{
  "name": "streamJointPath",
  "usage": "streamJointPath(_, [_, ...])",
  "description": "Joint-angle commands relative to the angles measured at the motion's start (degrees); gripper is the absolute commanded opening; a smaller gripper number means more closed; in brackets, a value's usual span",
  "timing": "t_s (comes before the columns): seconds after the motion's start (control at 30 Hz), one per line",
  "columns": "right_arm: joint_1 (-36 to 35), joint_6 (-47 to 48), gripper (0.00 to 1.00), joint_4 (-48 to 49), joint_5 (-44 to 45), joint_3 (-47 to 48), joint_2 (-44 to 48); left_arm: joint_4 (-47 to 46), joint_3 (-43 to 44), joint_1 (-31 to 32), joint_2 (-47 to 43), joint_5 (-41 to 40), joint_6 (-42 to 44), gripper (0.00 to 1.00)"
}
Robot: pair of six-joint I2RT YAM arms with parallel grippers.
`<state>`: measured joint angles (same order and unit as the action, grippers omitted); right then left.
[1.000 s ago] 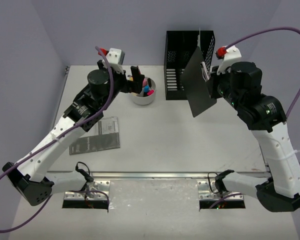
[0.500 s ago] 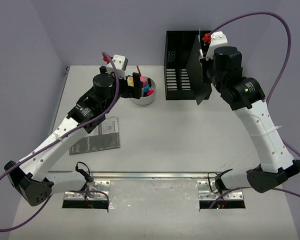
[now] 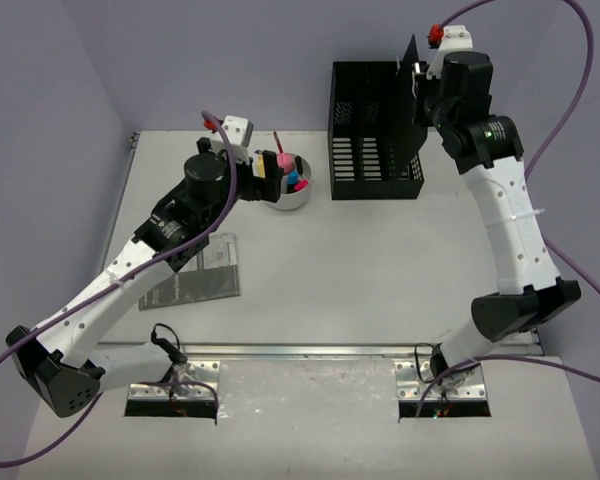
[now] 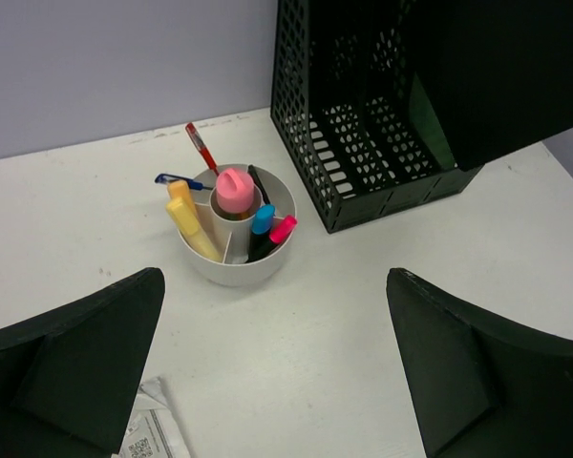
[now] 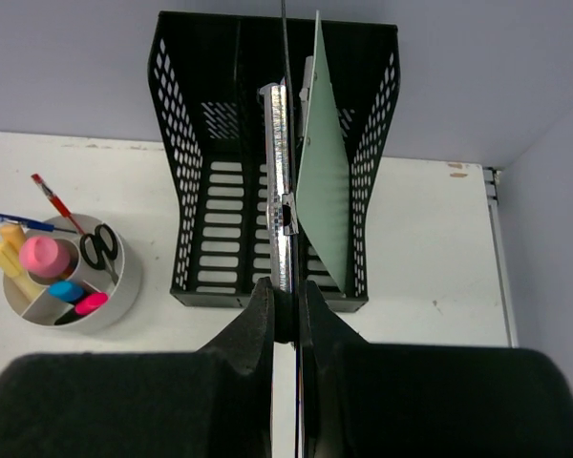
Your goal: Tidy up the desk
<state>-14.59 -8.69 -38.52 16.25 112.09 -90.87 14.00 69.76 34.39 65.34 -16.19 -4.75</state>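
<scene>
The white table (image 3: pixel 380 270) fills the middle of the top view. One black mesh rack (image 3: pixel 365 150) stands at its upper centre. My right jaws are pinched tight on one folder (image 5: pixel 321 191), held on edge above the rack. I judge I'm filing it: next I must lower it straight into a slot, then let go. One booklet (image 3: pixel 192 272) lies lower left. One pen cup (image 3: pixel 286 190) sits left of the rack, with my left jaws spread wide and empty near it.
</scene>
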Motion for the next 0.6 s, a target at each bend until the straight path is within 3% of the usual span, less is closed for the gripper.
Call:
streamJointPath(0.0, [0.26,-2.12,0.01,5.56,-3.68,5.06,-2.20,-3.28,-0.41,-0.64,-1.18,-0.86,0.36,1.00])
streamJointPath(0.33, [1.67,0.07,0.01,9.61,-4.38,12.52,-12.04,-3.80,-1.82,-0.99,-1.71,-1.22,0.62,1.00])
streamJointPath(0.57, [2.90,-0.18,0.01,11.98,-6.67,12.71,-16.09,-4.24,-3.66,-1.43,-2.59,-1.22,0.80,1.00])
